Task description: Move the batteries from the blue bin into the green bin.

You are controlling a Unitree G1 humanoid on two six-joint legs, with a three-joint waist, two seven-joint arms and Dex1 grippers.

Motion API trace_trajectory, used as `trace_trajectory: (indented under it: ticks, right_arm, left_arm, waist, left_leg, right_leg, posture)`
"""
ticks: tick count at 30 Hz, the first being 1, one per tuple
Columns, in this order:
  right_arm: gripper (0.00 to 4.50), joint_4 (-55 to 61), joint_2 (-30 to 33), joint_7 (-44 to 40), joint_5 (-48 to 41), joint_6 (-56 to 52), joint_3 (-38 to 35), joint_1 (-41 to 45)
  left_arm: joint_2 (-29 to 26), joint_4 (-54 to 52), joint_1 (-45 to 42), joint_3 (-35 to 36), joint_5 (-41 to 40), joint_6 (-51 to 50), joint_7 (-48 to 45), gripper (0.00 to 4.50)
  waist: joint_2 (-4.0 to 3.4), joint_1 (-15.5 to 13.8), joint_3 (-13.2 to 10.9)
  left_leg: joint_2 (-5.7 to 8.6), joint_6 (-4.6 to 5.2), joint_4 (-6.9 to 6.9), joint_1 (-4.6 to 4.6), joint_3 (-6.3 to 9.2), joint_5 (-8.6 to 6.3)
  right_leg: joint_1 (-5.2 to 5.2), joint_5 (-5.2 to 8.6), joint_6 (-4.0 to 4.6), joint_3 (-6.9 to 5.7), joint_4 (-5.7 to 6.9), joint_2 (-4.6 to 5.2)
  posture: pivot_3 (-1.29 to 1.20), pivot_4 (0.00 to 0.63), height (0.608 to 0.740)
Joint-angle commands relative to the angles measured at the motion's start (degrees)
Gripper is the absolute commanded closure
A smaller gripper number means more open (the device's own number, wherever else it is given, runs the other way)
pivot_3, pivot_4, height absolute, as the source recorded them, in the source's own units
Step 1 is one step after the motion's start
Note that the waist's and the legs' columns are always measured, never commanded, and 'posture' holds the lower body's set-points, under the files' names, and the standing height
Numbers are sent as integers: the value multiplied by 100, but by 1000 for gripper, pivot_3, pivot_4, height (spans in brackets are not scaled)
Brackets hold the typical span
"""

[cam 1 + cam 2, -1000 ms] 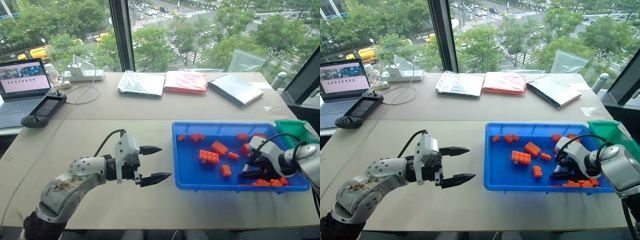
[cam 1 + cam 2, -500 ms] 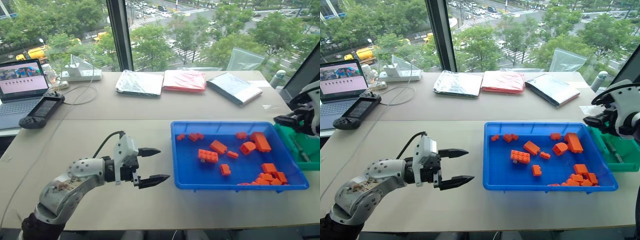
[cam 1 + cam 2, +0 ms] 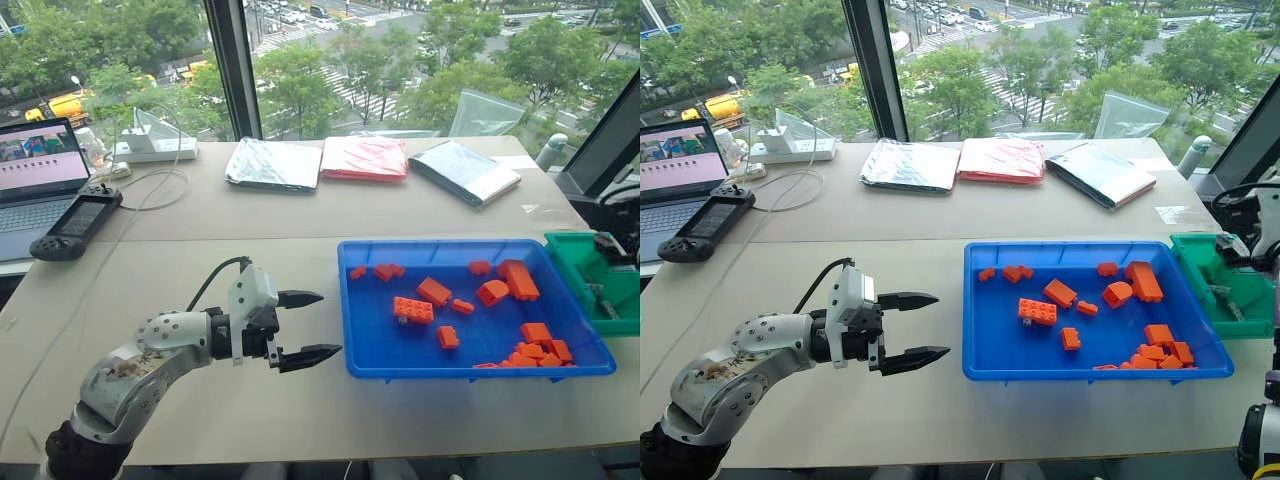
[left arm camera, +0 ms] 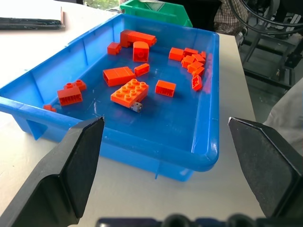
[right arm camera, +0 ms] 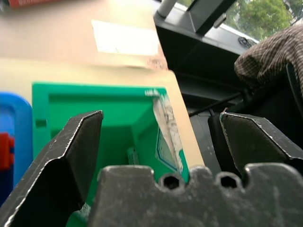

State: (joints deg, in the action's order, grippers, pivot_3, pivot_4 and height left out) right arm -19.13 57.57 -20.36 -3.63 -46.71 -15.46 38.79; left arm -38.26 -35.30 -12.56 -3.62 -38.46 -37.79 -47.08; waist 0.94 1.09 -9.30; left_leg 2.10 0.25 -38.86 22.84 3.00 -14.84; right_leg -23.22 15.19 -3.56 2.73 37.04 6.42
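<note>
The blue bin (image 3: 470, 372) lies on the table's right half with several orange bricks in it. One small grey battery (image 4: 137, 107) pokes out from the end of a studded orange brick (image 4: 129, 91) near the bin's middle. The green bin (image 3: 590, 268) stands against the blue bin's right end, with small greyish items in its bottom that I cannot identify. My left gripper (image 3: 325, 325) hovers open and empty over bare table, left of the blue bin and pointing at it. My right gripper (image 5: 161, 118) is open and empty above the green bin (image 5: 94, 118).
A laptop (image 3: 40, 170), a black controller (image 3: 75, 220) and a power strip (image 3: 155, 150) sit at the far left. Three flat bags (image 3: 365, 158) lie along the back by the window. A person's checked sleeve (image 5: 270, 52) is beyond the table's right edge.
My right gripper rose out of the blue bin's right end, swung right to above the green bin and opened wide. The left arm stayed put.
</note>
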Motion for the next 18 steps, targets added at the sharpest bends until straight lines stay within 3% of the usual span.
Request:
trace_trajectory:
  ticks: [1, 5, 10, 13, 18]
  right_arm:
    - [25, 811, -61, -590, -502, 187, -170, 207]
    - [25, 2543, 158, -2354, -1554, -49, 220, -459]
    - [25, 4545, 424, -3914, -2896, -188, 290, -1606]
    - [25, 4928, 568, -4163, -2717, 99, 883, -1958]
    - [25, 4246, 486, -3960, -1693, 776, 1938, -1758]
  left_arm:
    - [-10, -125, -55, 26, -79, 17, -31, 0]
    - [-34, -139, -76, 51, -122, -13, -53, 0]
    - [-20, -114, -135, 24, -118, -20, -57, 0]
    - [16, -123, -157, -17, -117, -18, -44, 0]
    - [13, -109, -127, -28, -98, 9, -79, 0]
  waist:
    - [0, -1, 0]
    - [0, -1, 0]
    - [0, -81, 0]
    - [4, -94, -2]
    - [9, -52, -5]
  left_leg:
    - [0, 0, 0, 0, 0, 0]
    - [-6, 1, 1, 0, 5, -1]
    - [-9, 4, -4, 7, 21, -3]
    - [-6, 5, -7, 5, 22, -3]
    - [-2, -1, -12, -4, 17, 0]
  right_leg:
    - [0, 0, 0, 0, 0, 0]
    - [0, 0, 0, -1, 0, -4]
    - [6, 0, -1, -17, -4, 1]
    - [8, -1, -2, -18, -4, 3]
    - [11, -1, -3, -17, -1, 0]
  posture:
    - [0, 150, 740]
    - [0, 150, 740]
    - [0, 150, 740]
    - [0, 150, 740]
    - [0, 150, 740]
